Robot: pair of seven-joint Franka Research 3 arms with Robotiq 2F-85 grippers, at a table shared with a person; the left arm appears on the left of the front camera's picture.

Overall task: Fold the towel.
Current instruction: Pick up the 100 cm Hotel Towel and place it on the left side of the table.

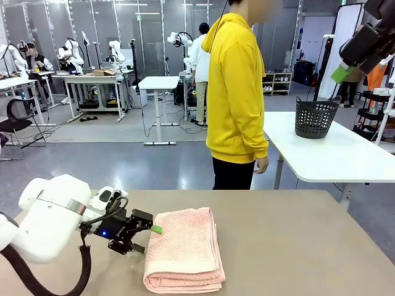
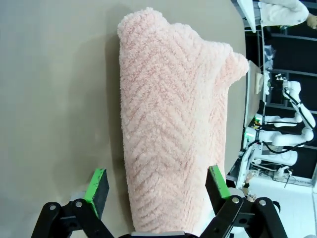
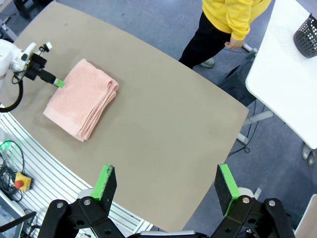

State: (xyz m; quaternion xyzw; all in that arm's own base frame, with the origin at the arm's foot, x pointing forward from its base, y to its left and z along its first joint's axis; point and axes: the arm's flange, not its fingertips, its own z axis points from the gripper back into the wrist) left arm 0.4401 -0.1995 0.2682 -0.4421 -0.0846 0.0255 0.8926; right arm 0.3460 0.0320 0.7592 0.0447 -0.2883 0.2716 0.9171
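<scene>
Nearest, the left tool [image 1: 143,237], jaws apart, sits beside the folded towel [image 1: 185,250] (soft, light, limp); pinch its layered edge. Right tool [image 3: 166,186] stands open.

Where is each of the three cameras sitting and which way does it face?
Front view: between the arms, facing across the table at the person; left gripper open beside the towel.
Left wrist view: low, looking along open fingers over the towel.
Right wrist view: high above, looking down past the open right gripper at the table.
Shared: front and right wrist views both show towel, left gripper and person.
</scene>
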